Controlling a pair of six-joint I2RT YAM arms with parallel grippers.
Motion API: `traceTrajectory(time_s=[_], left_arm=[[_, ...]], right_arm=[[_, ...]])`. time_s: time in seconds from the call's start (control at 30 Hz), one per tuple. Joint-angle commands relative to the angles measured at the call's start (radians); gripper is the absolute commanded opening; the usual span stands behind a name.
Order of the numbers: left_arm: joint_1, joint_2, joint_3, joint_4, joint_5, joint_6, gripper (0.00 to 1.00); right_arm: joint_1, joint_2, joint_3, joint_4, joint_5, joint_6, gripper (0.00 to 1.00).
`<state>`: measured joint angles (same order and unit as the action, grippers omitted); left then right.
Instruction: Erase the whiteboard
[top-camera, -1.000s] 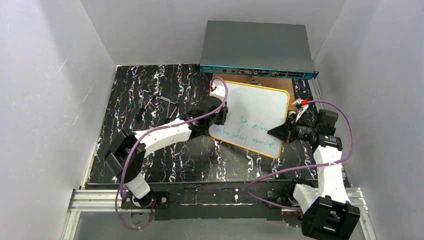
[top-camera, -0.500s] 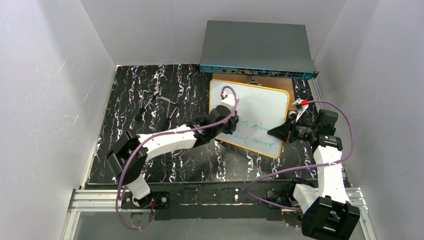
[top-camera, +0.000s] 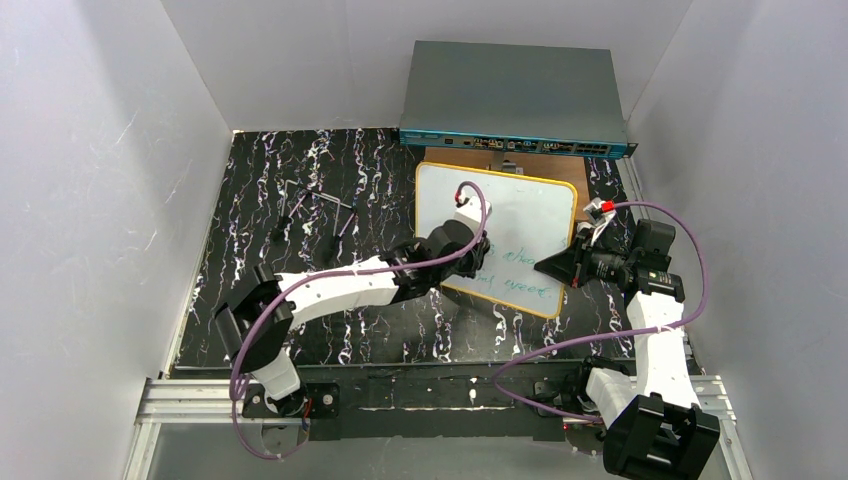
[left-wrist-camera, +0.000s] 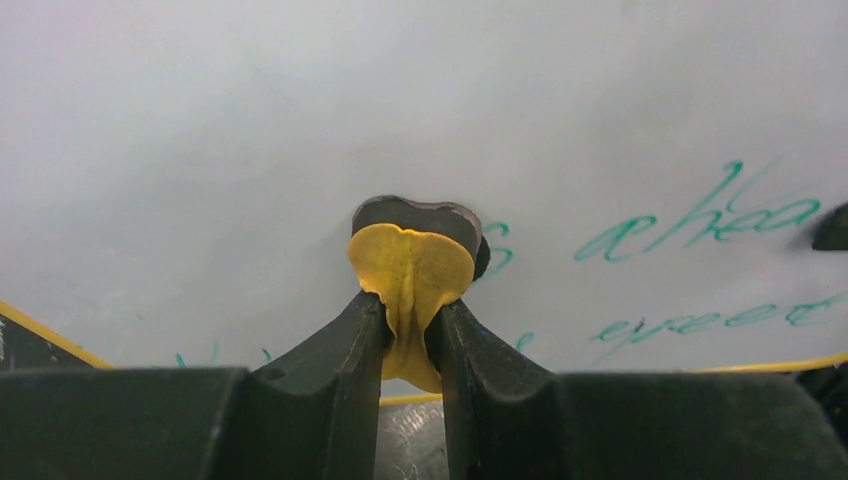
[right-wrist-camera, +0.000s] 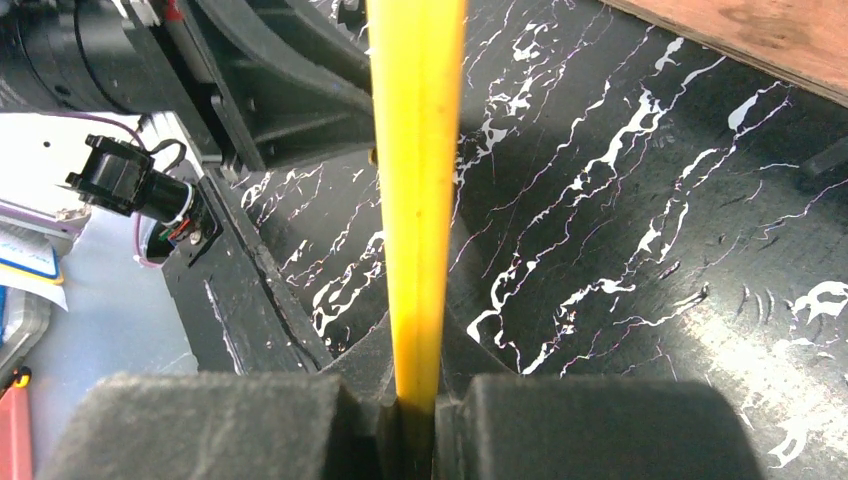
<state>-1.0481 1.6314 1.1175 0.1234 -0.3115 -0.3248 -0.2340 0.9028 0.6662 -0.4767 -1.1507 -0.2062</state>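
black, white-veined counter (top-camera: 330, 180) fills a white-walled cell, with a grey metal network box (top-camera: 515, 95) at the upper centre. just below it, partly over a brown wooden board (top-camera: 530, 158), lies the small white whiteboard with an orange-yellow rim (top-camera: 520, 205), green handwriting (top-camera: 520, 270) on its lower part. left jaws pinch a yellow sponge pad (left-wrist-camera: 410, 262) pressed to the board's face; right jaws are clamped on its right rim.

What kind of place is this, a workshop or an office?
Probably a lab test booth: plain white walls box in a black marbled table, a left arm and right arm are bolted at its near edge, and a grey electronics box sits at the back.
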Motion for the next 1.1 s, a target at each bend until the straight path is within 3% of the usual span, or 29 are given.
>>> traceTrajectory(time_s=[0.0,0.1,0.2,0.5,0.6,0.73,0.83,1.07], left_arm=[[0.088,-0.022,0.056,-0.025,0.011,0.030,0.00],[0.170,-0.035,0.055,-0.059,0.054,0.012,0.00],[0.179,-0.045,0.052,-0.069,0.073,0.027,0.00],[-0.016,0.040,0.126,-0.051,0.052,0.057,0.00],[0.013,0.048,0.145,-0.071,0.035,0.081,0.00],[0.135,0.023,0.115,-0.077,0.094,0.044,0.00],[0.150,0.006,0.100,-0.087,0.113,0.052,0.00],[-0.005,0.025,0.118,-0.058,0.073,0.069,0.00]], right_arm=[[0.013,-0.028,0.050,0.023,-0.138,-0.015,0.01],[0.012,-0.027,0.052,0.022,-0.141,-0.014,0.01],[0.012,-0.029,0.052,0.022,-0.143,-0.014,0.01],[0.012,-0.023,0.051,0.022,-0.138,-0.015,0.01],[0.011,-0.025,0.050,0.020,-0.136,-0.015,0.01],[0.012,-0.028,0.052,0.021,-0.139,-0.015,0.01],[0.012,-0.032,0.052,0.021,-0.141,-0.017,0.01],[0.011,-0.030,0.052,0.021,-0.139,-0.017,0.01]])
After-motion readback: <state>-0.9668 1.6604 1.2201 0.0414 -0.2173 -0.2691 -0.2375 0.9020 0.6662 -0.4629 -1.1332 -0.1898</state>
